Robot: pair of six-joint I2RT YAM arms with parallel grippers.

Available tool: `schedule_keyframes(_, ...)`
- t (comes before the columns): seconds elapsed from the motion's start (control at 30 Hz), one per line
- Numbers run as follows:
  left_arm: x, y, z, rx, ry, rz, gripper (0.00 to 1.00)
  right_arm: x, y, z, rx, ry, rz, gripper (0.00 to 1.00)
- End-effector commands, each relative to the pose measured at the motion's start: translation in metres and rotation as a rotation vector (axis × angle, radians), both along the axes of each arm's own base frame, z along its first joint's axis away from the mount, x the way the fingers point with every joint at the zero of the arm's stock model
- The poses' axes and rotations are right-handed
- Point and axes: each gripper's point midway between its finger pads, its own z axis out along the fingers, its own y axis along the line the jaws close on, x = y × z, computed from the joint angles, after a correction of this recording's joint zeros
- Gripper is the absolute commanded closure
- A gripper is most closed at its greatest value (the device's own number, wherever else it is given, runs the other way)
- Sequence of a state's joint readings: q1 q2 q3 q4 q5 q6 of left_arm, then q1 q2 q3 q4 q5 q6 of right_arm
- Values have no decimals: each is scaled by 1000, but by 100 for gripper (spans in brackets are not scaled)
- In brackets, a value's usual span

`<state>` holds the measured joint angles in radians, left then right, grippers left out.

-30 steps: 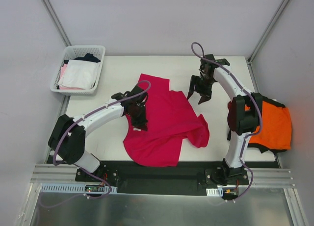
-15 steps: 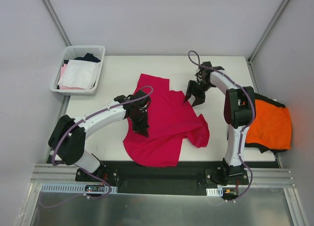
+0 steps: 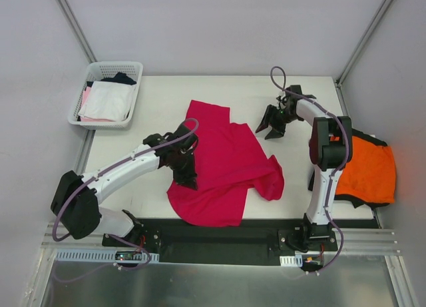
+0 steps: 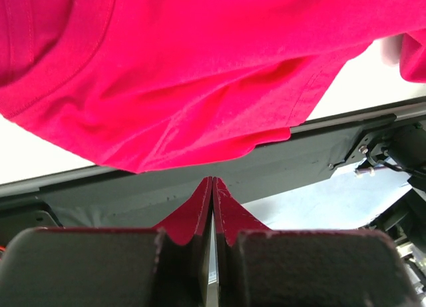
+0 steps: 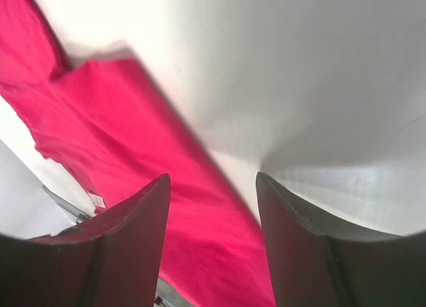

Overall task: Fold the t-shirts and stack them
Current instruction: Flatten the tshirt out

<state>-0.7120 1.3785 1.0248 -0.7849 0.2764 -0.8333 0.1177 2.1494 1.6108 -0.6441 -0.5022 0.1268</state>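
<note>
Top external: the crimson t-shirt (image 3: 223, 167) lies spread but rumpled in the middle of the table (image 3: 166, 94), one corner bunched at its right side. The left gripper (image 3: 186, 179) hovers near the shirt's left edge. The right gripper (image 3: 268, 130) hovers just off the shirt's far right corner, apart from the cloth. Well to the shirt's right, at the table edge, the orange t-shirt (image 3: 373, 170) lies folded on what looks like the black t-shirt (image 3: 363, 202); only a dark fringe shows, so that is hard to confirm. Far to the shirt's left, the white mesh basket (image 3: 100, 70) holds a white garment (image 3: 106, 100), a pink garment (image 3: 85, 97) under it and a dark item (image 3: 122, 77) at the back.

Left wrist: the left gripper (image 4: 212, 187) is clenched, with nothing between its pads; the shirt drapes beyond.

Right wrist: the right gripper (image 5: 213, 180) is closing, its jaws still apart with nothing between them, above the shirt's hem where it meets bare table.

The cloth is light, limp and wrinkles easily. It will likely sag and fold on itself if lifted at one point, so a hem or corner grip for each arm seems best.
</note>
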Motion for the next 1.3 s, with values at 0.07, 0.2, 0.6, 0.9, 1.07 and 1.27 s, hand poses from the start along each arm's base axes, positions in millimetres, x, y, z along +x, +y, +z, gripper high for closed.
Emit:
schedule_keyframes(0.07, -19, 10, 4, 34, 6, 91, 99, 20, 8, -2, 126, -8, -31, 43)
schedule_keyframes(0.2, -19, 12, 7, 37, -6, 142, 98, 11, 27, -6, 208, 19, -45, 46)
schedule_keyframes(0.6, 34, -19, 0, 106, -52, -17, 97, -14, 53, -3, 226, 50, 8, 87)
schedule_keyframes(0.9, 117, -39, -33, 125, -93, -126, 100, 10, 35, 45, 85, -40, 3, 99)
schedule_keyframes(1.07, 128, -32, -53, 110, -73, -125, 100, 38, 34, 79, 86, -96, -44, 99)
schedule_keyframes(1.27, 133, -23, -78, 124, -35, -123, 100, 61, 47, 121, 151, -153, -77, 99)
